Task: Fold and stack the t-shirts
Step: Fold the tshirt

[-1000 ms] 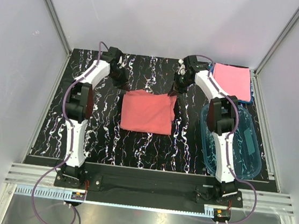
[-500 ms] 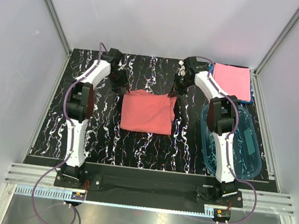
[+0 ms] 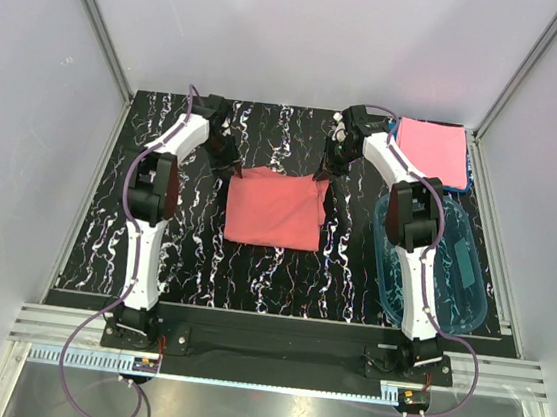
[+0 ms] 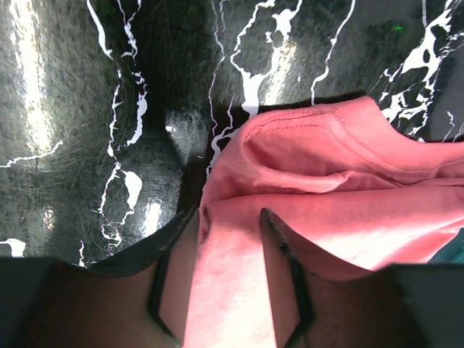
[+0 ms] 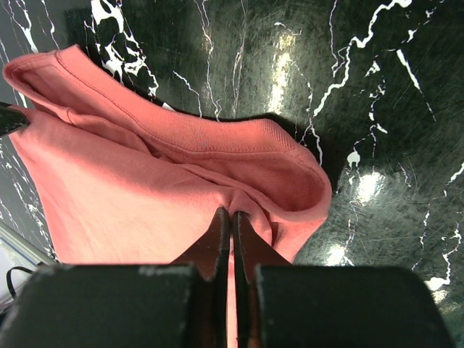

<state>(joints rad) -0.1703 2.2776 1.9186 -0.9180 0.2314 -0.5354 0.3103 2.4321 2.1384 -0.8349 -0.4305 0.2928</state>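
Salmon t-shirt lay folded into a rough rectangle on the marbled black tabletop. It sat just left of the clear blue tub, with a strip of bare top between them. At the tub's far end we noted a folded pink t-shirt lying on a blue t-shirt, of which only an edge showed.

Right gripper stood at the salmon t-shirt's far corner on the tub side. Its jaws were pressed fully together, and the cloth puckered up into the tips, so we took it as pinching a fold of that corner. The hem curled away from the tips in a loose loop.

Left gripper stood at the far corner away from the tub. Its jaws were parted about a third of the way, with one finger at the shirt's edge and the other over the cloth. A band of cloth lay between them, slack and unclamped.

Both arms reached forward from their bases and bent inward at the elbow, the wrists angled down toward the shirt's far edge. In the top view, the right arm's forearm crossed the tub's left rim. The left arm stood well left of the tub, beyond the shirt.
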